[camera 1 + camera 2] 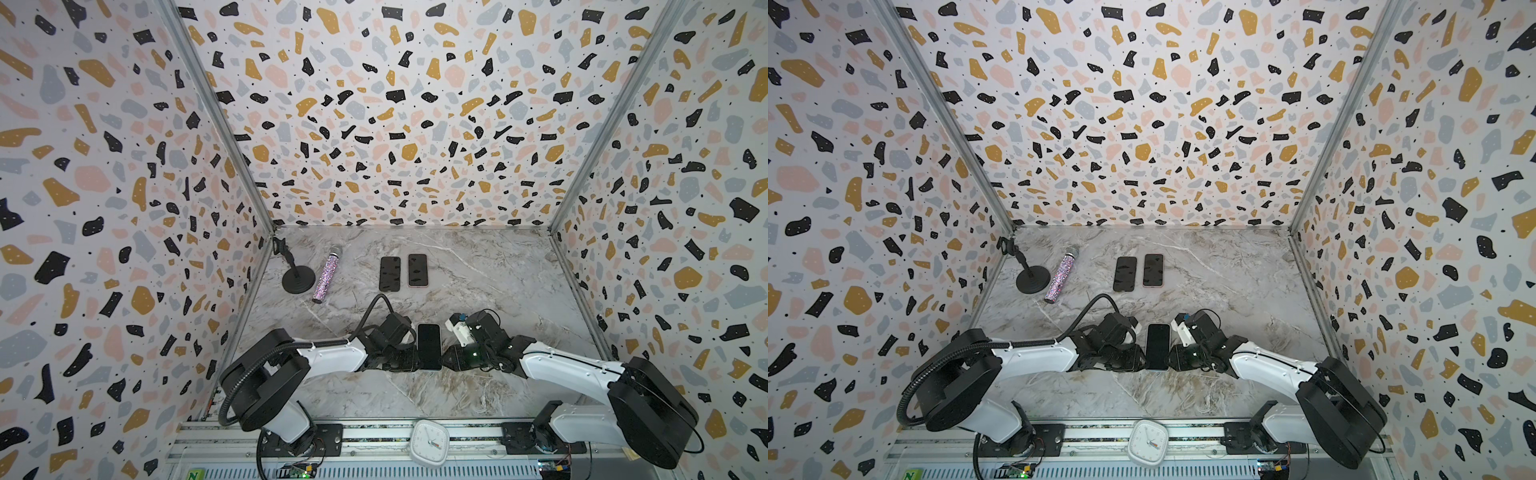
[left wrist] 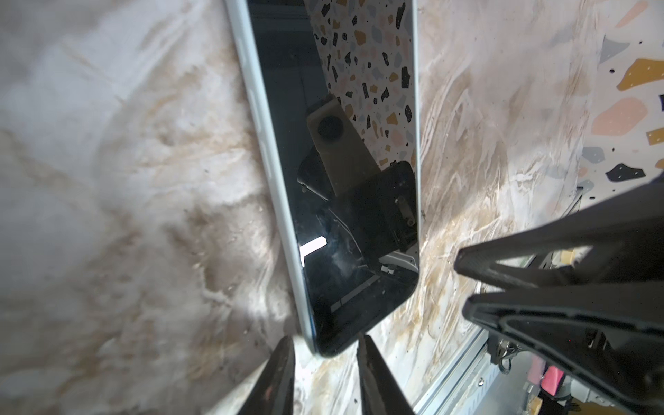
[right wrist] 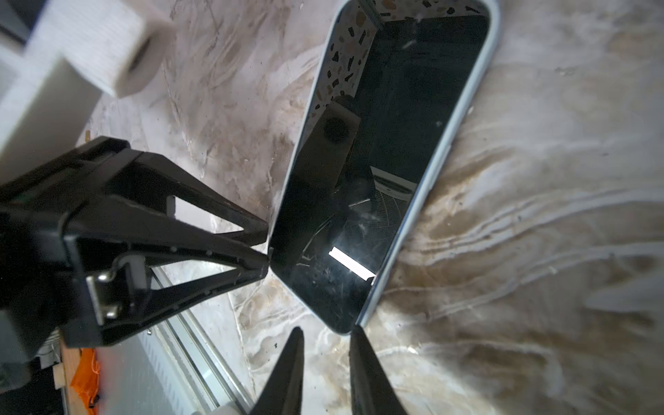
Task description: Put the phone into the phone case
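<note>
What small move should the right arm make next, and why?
Probably draw the right gripper back, clear of the phone. Its fingers stand open at the near corner, gripping nothing, and the pale case looks flush around every screen edge that shows, so the phone seems seated. The left gripper is open too.

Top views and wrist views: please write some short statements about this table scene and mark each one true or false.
1. A phone lies screen up between the left gripper and the right gripper. True.
2. The glitter microphone stands upright in its stand. False: it lies on the table beside the stand.
3. A black-edged phone and a pink-edged phone lie side by side farther back. True.
4. The white clock lies on the marble table. False: it sits on the front rail.
5. The right gripper is shut tight. False: its fingers stand apart.
</note>
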Motion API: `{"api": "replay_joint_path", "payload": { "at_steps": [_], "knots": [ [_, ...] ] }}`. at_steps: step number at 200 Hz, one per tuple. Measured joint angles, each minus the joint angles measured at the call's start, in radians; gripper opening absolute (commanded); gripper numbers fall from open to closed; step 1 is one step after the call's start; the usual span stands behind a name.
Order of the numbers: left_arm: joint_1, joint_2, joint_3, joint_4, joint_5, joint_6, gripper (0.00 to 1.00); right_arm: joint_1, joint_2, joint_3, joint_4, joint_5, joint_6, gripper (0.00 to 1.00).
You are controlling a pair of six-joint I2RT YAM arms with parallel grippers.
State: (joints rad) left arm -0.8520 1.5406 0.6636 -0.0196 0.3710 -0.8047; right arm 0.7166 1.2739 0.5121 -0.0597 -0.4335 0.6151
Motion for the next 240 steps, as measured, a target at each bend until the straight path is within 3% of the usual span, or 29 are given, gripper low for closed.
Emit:
{"api": "replay_joint_path", "payload": {
  "at_steps": [33,79,161,240],
  "knots": [
    [0.000,-0.002,0.000,-0.012,0.014,0.001,0.41,-0.010,0.000,-0.014,0.024,-0.025,0.013,0.32],
    [0.000,0.014,0.000,-0.008,0.021,0.001,0.42,-0.011,0.034,-0.034,0.065,-0.049,0.027,0.38],
    [-0.008,0.075,0.037,0.029,0.041,0.005,0.34,-0.016,0.103,-0.042,0.120,-0.056,0.032,0.40],
    [-0.007,0.080,0.039,0.021,0.035,0.002,0.26,-0.036,0.136,-0.042,0.157,-0.050,0.038,0.24]
  ]
}}
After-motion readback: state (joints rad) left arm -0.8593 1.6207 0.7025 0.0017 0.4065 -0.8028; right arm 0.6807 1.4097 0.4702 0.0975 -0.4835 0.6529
